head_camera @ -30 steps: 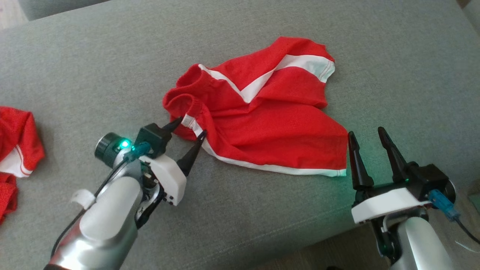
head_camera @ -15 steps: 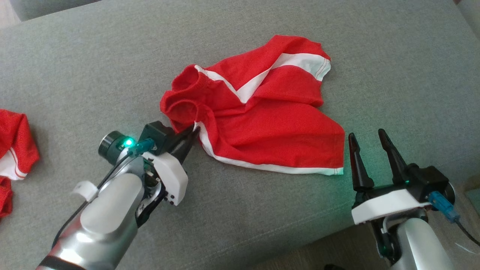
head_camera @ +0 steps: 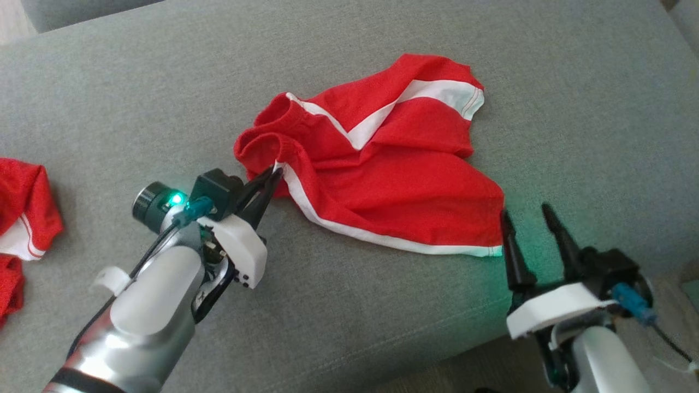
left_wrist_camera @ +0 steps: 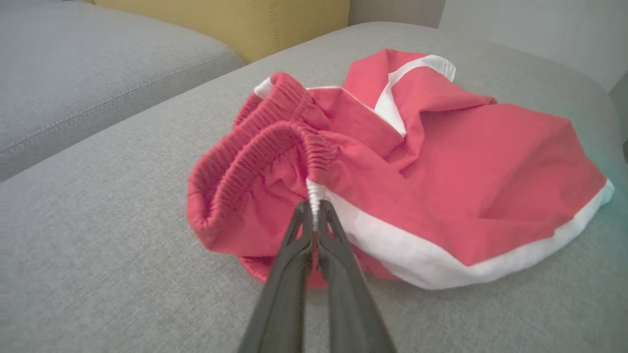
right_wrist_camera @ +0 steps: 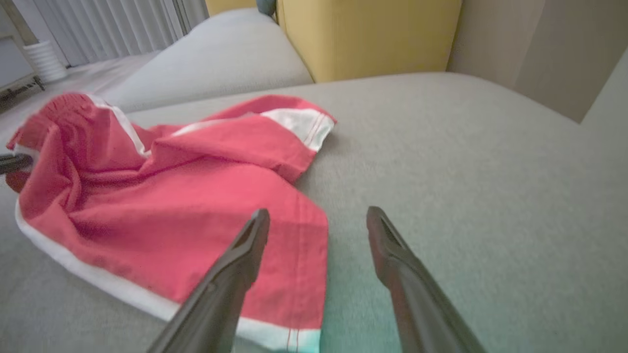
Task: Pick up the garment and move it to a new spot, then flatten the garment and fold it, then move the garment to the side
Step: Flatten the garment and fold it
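One pair of red shorts [head_camera: 393,180], likely light and limp: left claw [head_camera: 276,172] pinches the elastic waistband [left_wrist_camera: 265,147], right claw [head_camera: 525,212] gapes beside the hem [head_camera: 437,248].

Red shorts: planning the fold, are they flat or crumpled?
Crumpled: the red shorts lie bunched, waistband curled, fabric creased and overlapping.

Surface: grey fabric cushion [head_camera: 382,316] is carrying everything.
Middle: red shorts [head_camera: 393,180] with white stripes are lying crumpled on it.
Left edge: another red garment [head_camera: 22,202] is lying well apart.
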`<state>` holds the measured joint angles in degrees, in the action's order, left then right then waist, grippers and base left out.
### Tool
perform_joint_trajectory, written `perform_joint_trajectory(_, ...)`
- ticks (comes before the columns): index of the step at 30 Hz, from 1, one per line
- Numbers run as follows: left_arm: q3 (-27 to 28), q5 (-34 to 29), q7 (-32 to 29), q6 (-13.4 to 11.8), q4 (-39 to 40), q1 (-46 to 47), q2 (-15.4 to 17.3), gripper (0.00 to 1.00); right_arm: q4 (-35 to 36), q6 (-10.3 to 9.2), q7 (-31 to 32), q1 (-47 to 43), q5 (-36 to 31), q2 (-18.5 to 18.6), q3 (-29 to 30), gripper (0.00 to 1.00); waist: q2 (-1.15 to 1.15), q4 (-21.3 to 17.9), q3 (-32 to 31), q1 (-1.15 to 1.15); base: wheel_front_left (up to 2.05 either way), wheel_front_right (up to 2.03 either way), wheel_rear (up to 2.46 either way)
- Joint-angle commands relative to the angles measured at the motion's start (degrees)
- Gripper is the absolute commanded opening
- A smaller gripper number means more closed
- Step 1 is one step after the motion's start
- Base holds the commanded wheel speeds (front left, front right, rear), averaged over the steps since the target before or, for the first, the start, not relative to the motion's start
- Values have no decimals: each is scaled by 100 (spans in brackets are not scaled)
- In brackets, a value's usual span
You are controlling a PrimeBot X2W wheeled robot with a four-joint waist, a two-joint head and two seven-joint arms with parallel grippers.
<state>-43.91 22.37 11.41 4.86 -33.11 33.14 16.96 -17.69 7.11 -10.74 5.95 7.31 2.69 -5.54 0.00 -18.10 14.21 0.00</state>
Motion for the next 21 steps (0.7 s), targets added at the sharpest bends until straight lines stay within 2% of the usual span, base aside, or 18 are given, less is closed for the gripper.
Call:
perform_joint_trajectory(1, 223, 52, 73, -48, 185, 170, 179, 0, 107, 37, 9, -96, 19, 19, -157, 100, 0, 6, -11, 0, 0, 0, 0)
perform_joint_trajectory(10, 120, 66, 95, -157, 448, -104, 194, 0, -521, 37, 315, -188, 483, 19, -271, 100, 0, 156, -19, 0, 0, 0, 0)
perform_joint_trajectory(21, 78, 94, 48, -214, 636, -82, 239, 0, -1000, 37, 237, 87, 741, 19, -296, 100, 0, 287, 3, 0, 0, 0, 0)
